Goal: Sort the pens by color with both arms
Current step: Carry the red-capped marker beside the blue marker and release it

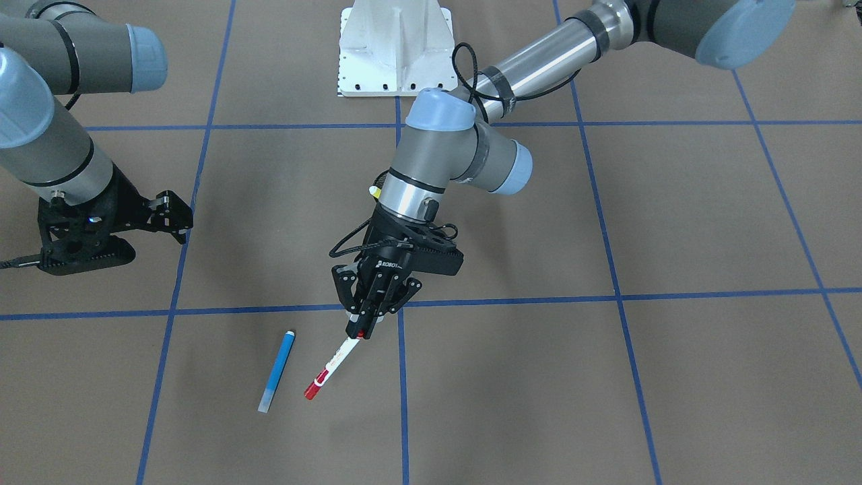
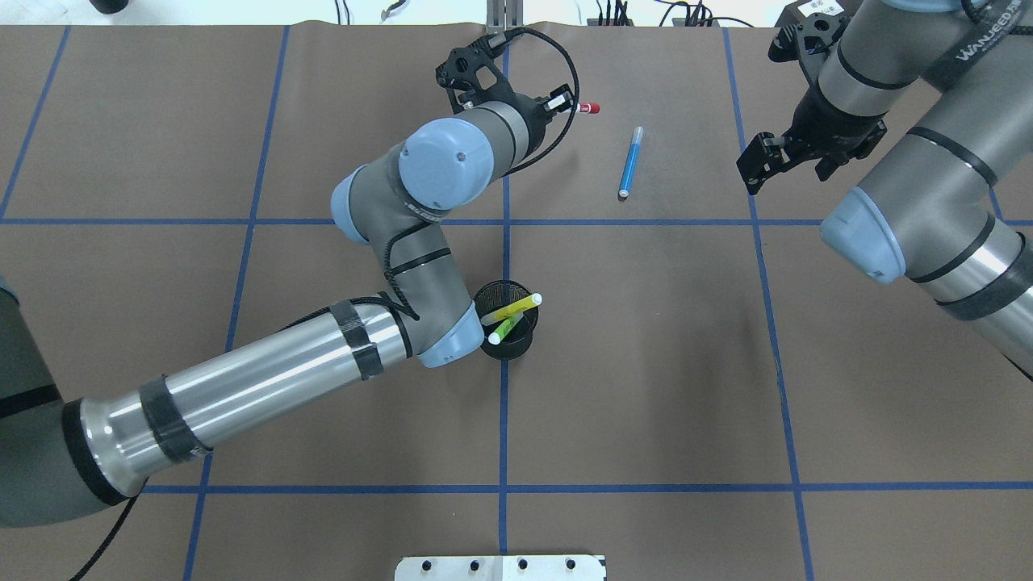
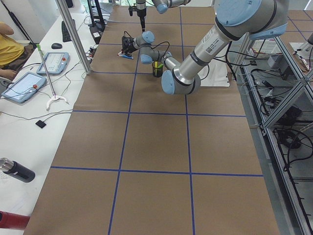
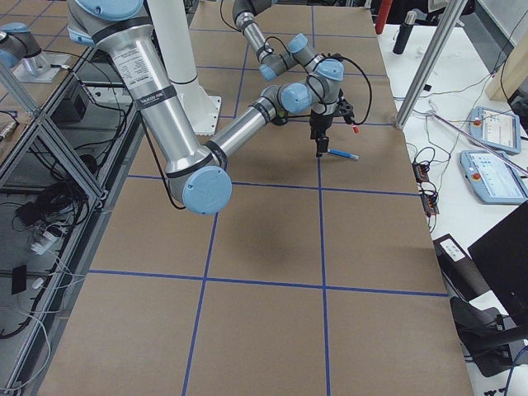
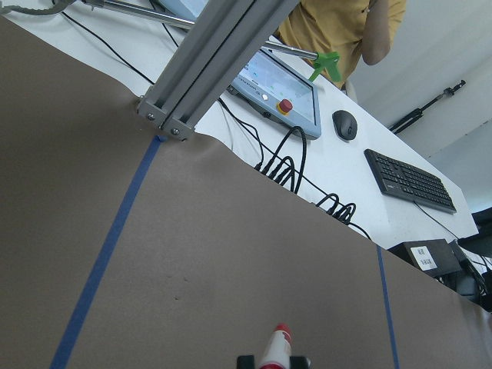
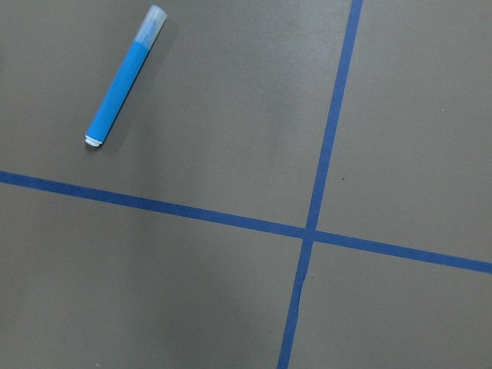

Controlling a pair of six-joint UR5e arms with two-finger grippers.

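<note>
Clamping the red pen [image 1: 335,364] by its white end, the left gripper [image 1: 360,330] holds it at the far side of the table [image 2: 242,121], cap pointing right. The blue pen [image 1: 277,370] lies just right of it, axis near-to-far, left of the wide-open right gripper [image 1: 183,217]. The cup [image 2: 504,347] hides the lower ends of the yellow pen [image 2: 514,307] and green pen [image 2: 507,327].

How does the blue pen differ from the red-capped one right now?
The blue pen lies flat on the table with nothing touching it; the red-capped pen is clamped at one end in the left gripper. The blue pen has a blue barrel and a pale cap; the red-capped pen has a white barrel. Both are slim markers, side by side, and neither is in the cup.
</note>
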